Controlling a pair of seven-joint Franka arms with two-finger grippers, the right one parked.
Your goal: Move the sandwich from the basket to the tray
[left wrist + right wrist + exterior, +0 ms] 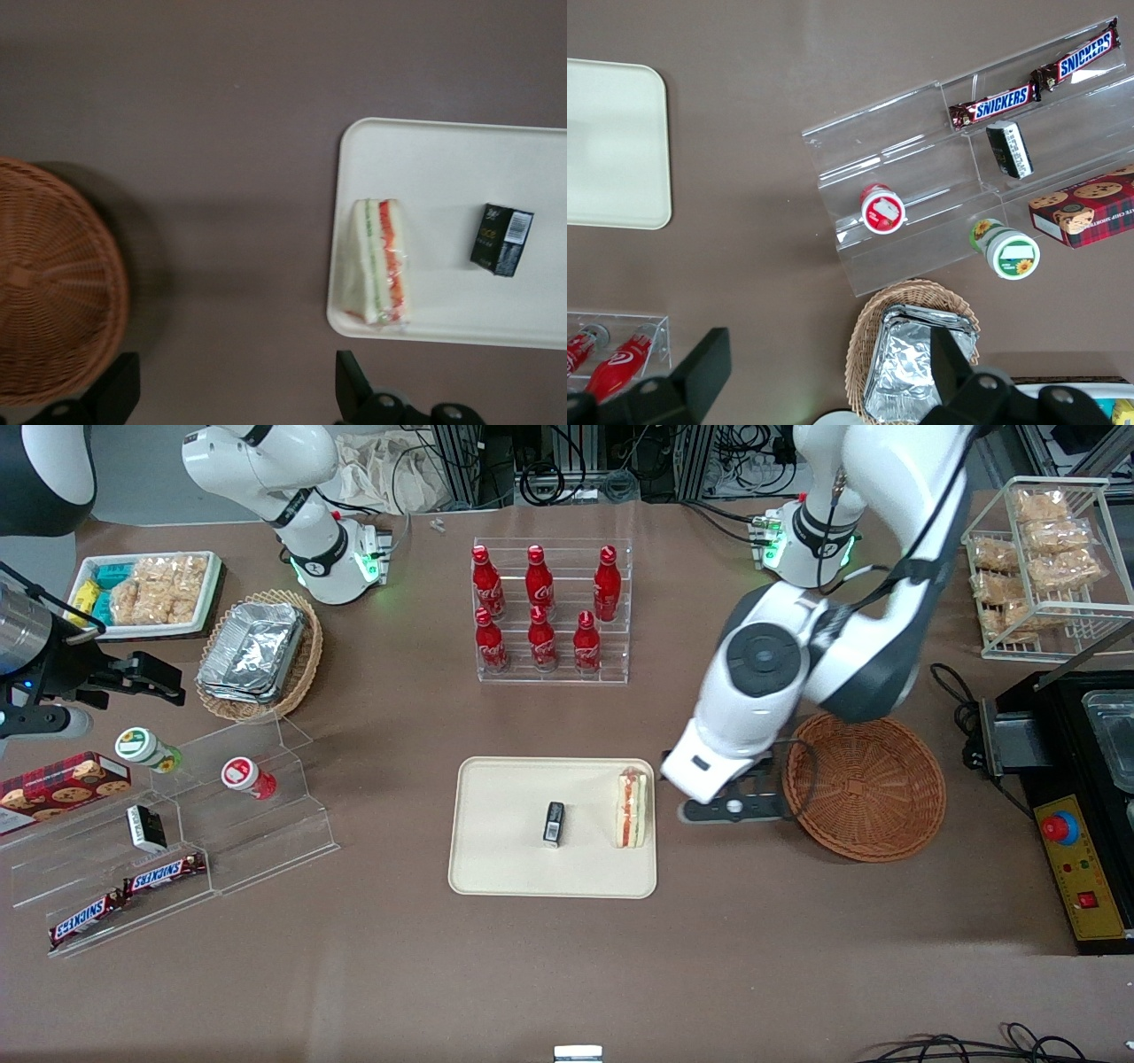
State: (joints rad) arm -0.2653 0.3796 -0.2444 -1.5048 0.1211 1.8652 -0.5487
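Sandwich on tray — basket empty; gripper betw. them, jaws wide open, holding nothing — task prob. done.

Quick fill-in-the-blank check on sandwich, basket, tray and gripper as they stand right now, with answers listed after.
1. The sandwich lies on the ____.
2. The basket holds ____ sandwiches.
3. The gripper hangs over bare table between the tray and the basket, its fingers ____.
4. On the tray, the small black box lies ____ from the basket than the sandwich.

Missing words: tray; no; open; farther
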